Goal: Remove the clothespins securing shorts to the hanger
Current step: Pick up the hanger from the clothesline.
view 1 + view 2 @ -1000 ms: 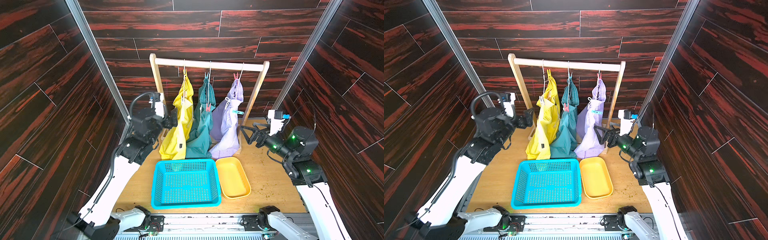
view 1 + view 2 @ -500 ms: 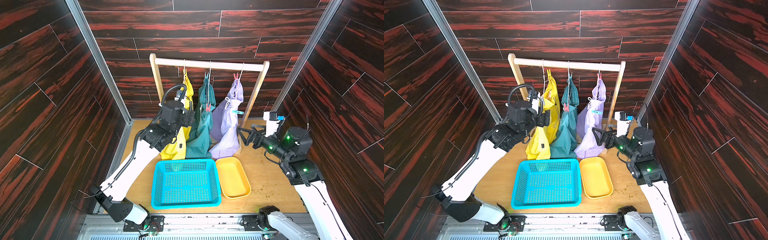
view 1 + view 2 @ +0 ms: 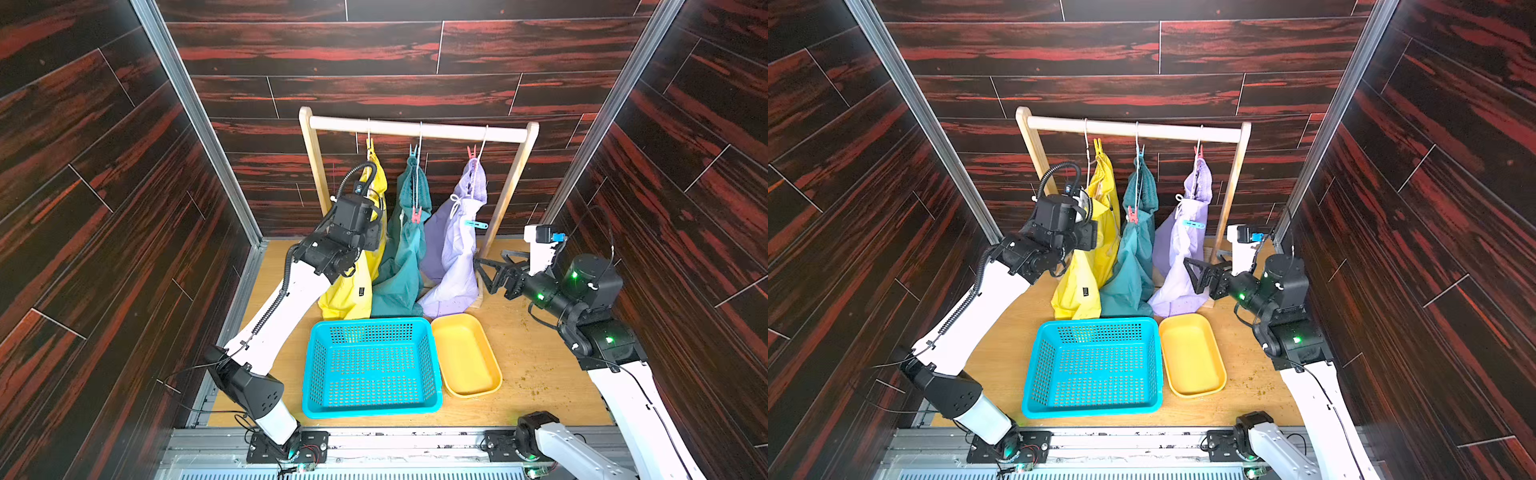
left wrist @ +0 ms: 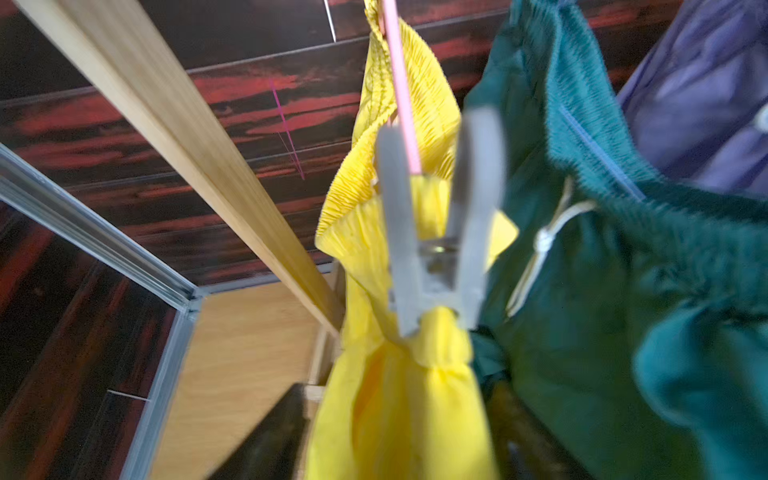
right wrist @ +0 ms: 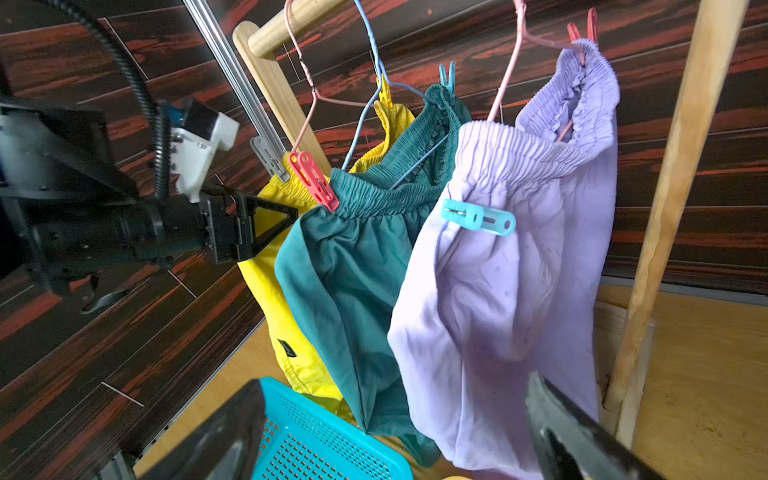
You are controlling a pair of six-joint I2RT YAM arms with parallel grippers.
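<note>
I hold the left gripper (image 5: 274,224) so the grey clothespin (image 4: 432,232) sits just ahead, ready for pinching off the yellow shorts (image 4: 399,395); its jaws are mostly open, though whether they're moving I can't tell.

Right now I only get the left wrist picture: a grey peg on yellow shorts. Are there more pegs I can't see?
Observer: Yes, a light-blue peg is clipped on the front of the lavender shorts.
Operator: Anything lower down?
Observer: A blue basket sits in front of the rack, a yellow tray beside it.
Operator: And the other arm?
Observer: The right gripper is open, pointed at the lavender shorts.
</note>
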